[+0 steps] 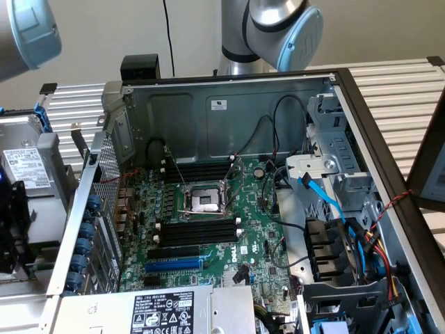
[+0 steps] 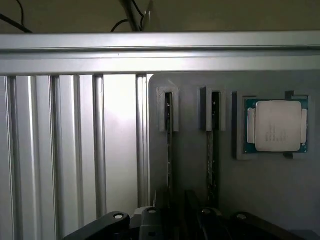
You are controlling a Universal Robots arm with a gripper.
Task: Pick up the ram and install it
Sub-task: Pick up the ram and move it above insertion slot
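Note:
In the wrist view a grey holder [image 2: 190, 170] carries two thin ram sticks standing on edge in its slots, one ram [image 2: 169, 145] and a second [image 2: 214, 145] beside it. My gripper [image 2: 177, 202] hangs just over the holder, roughly in line with the first stick, its dark jaws spread and nothing between them. In the exterior view the open computer case [image 1: 229, 104] shows the green motherboard [image 1: 264, 243], with black memory slots [image 1: 198, 233] on either side of the processor socket [image 1: 206, 202].
A processor chip [image 2: 276, 126] lies in a recess of the holder next to the sticks. Ribbed aluminium rails [image 2: 75, 150] border the holder. Inside the case are a blue expansion slot [image 1: 174, 264], cables [image 1: 327, 202] and a drive cage [image 1: 334, 139]. An arm joint [image 1: 285, 28] stands behind the case.

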